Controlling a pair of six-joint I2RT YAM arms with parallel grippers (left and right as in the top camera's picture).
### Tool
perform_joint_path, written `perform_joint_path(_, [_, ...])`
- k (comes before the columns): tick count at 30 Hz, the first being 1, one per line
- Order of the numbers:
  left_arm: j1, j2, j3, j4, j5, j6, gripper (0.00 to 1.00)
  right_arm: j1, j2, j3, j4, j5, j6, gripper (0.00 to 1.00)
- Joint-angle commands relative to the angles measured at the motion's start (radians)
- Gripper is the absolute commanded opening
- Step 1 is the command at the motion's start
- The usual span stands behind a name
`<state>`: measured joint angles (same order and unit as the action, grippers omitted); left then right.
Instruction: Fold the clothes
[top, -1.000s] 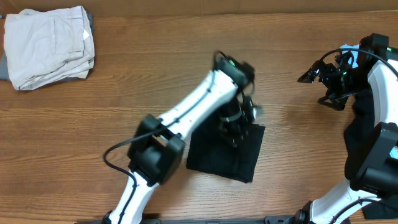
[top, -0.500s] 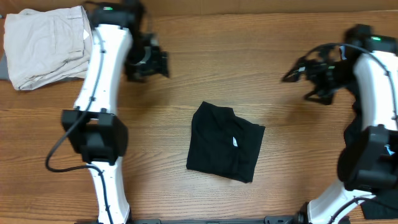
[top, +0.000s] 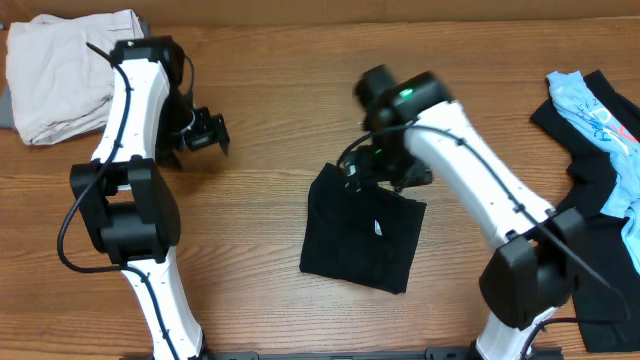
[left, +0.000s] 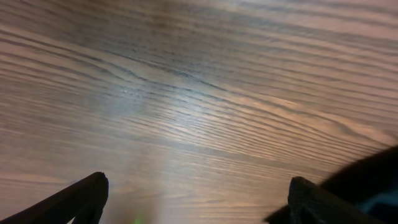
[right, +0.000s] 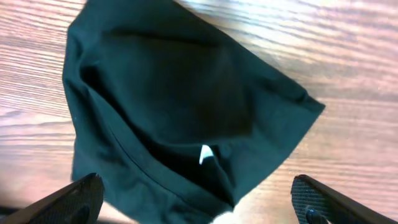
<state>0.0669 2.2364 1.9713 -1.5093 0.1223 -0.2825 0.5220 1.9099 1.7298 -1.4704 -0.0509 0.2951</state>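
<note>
Fingertips of the right pincer (right: 199, 202) stand far apart at the lower corners of its wrist view, gripping nothing. Directly beneath them lies the black garment (right: 186, 106), folded into a rough square with one corner pointing right and a small white tag (right: 205, 154) showing near its middle. From overhead, this pincer (top: 378, 176) hangs over the far edge of the garment (top: 362, 240). It does not touch the cloth. The garment rests flat near the centre of the wooden bench (top: 300, 90).

The left pincer (left: 196, 199) is also spread wide, with only bare wood grain between its fingers. A dark blurred shape (left: 370, 180) fills the lower right corner of that view, too smeared to identify. Overhead, the left pincer (top: 205, 135) sits to the left of the black garment and well apart from it.

A stack of folded beige clothes (top: 65, 75) lies further out, at the far left corner. At the right edge a light blue shirt (top: 592, 112) lies crumpled on top of loose black clothing (top: 590, 190).
</note>
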Motion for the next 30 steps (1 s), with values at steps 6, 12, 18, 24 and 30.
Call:
perform_joint_path(6, [-0.004, -0.016, -0.098, 0.071, 0.001, -0.010, 0.98, 0.146, -0.043, -0.091, 0.147, 0.131, 0.037, 1.00])
perform_joint_path(12, [-0.004, -0.016, -0.098, 0.071, 0.001, -0.010, 0.99, 0.154, -0.041, -0.201, 0.241, 0.239, 0.051, 1.00])
perform_joint_path(18, [-0.004, -0.016, -0.098, 0.071, 0.001, -0.010, 1.00, 0.133, -0.041, -0.264, 0.322, 0.257, 0.050, 0.85])
perform_joint_path(24, [-0.004, -0.016, -0.098, 0.070, 0.001, -0.009, 1.00, 0.111, -0.041, -0.273, 0.336, 0.324, 0.051, 0.36])
perform_joint_path(30, [-0.004, -0.016, -0.098, 0.070, 0.001, -0.009, 1.00, 0.053, -0.041, -0.273, 0.332, 0.346, 0.050, 0.07])
